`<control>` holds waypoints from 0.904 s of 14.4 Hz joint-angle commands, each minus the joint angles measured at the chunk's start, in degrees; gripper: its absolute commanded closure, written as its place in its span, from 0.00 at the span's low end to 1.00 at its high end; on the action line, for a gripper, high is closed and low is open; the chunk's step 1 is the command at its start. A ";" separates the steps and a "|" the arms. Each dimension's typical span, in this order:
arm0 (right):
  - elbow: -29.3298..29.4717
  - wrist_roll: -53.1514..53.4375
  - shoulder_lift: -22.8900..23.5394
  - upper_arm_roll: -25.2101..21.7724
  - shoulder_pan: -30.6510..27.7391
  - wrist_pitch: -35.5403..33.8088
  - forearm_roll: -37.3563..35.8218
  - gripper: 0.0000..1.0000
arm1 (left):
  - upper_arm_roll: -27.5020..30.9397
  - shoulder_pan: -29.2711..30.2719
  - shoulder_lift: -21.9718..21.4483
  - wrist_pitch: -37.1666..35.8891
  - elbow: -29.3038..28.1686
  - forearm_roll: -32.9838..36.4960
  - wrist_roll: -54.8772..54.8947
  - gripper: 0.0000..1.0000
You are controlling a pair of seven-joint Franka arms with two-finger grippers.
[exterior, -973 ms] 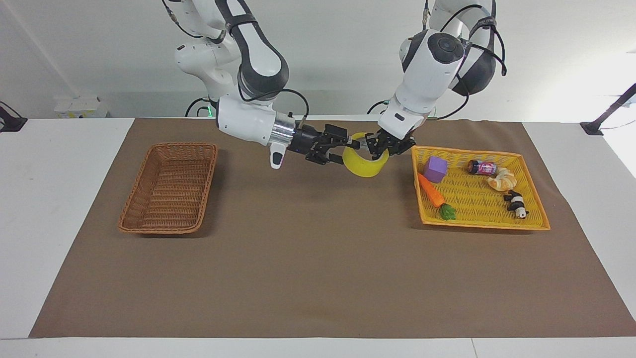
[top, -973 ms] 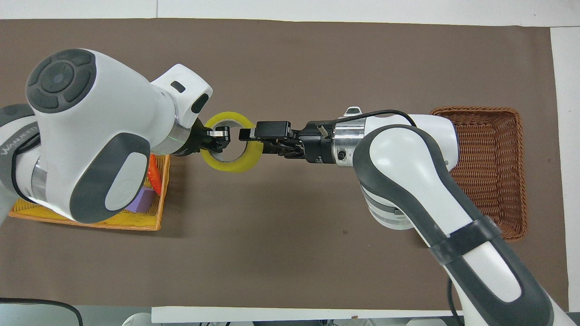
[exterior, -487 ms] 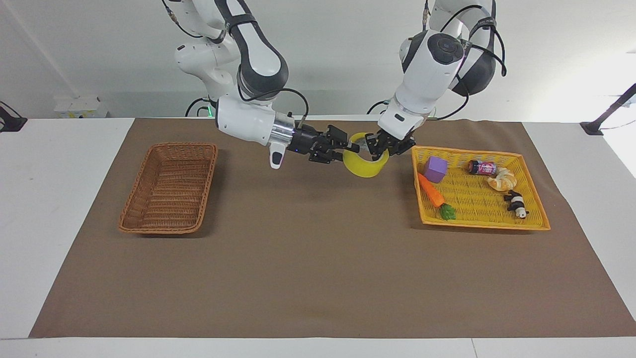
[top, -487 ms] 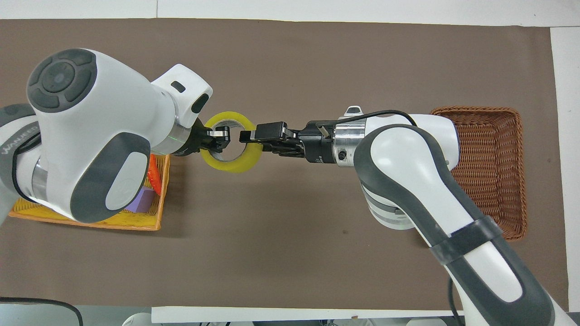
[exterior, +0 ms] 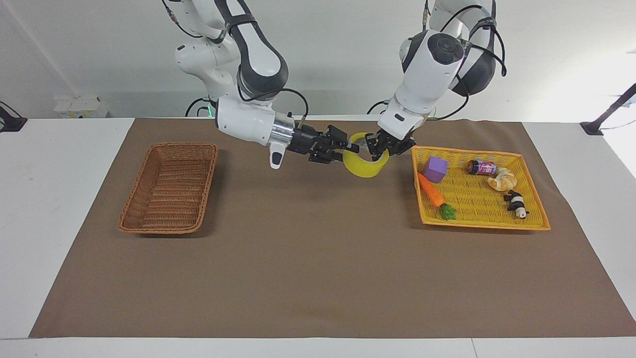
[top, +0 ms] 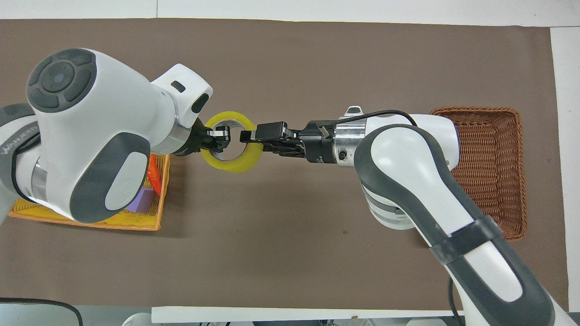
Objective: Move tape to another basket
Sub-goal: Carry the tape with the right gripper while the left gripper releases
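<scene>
Yellow tape (exterior: 365, 166) hangs mid-frame, above the brown mat (exterior: 318, 258), pinched on one rim by the left gripper (exterior: 381, 145) and on the other by the right gripper (exterior: 348, 145). The overhead view shows a finger (top: 220, 134) inside the core; the facing view alone shows the tape clear of the mat. The wicker basket (exterior: 169, 186) sits at centre-left.

This looked like a robotics lab. Two white arms were mounted at one edge of a plain white desk (exterior: 59, 199), which was covered by a brown mat (exterior: 318, 268). Bare white walls stood around it, cables ran at the arm bases, and black camera-mount clamps (exterior: 594, 128) sat at the desk's ends. A tray basket (exterior: 534, 219) held small toy props.
</scene>
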 commanded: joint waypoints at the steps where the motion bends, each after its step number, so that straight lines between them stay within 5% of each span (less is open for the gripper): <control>1: -0.63 -0.41 -0.55 -0.04 -0.18 0.00 1.02 1.00 | 0.45 0.34 -1.40 -5.63 4.15 0.59 -1.14 0.00; 5: -1.06 -1.29 -0.63 -0.21 -2.89 -2.53 -0.11 1.00 | 1.60 8.22 -1.58 -11.99 8.22 2.77 0.52 0.00; 13: -0.45 -10.77 -1.25 -0.30 -31.26 -29.94 -22.43 1.00 | 1.60 34.15 -1.49 -10.49 7.08 11.75 36.09 0.00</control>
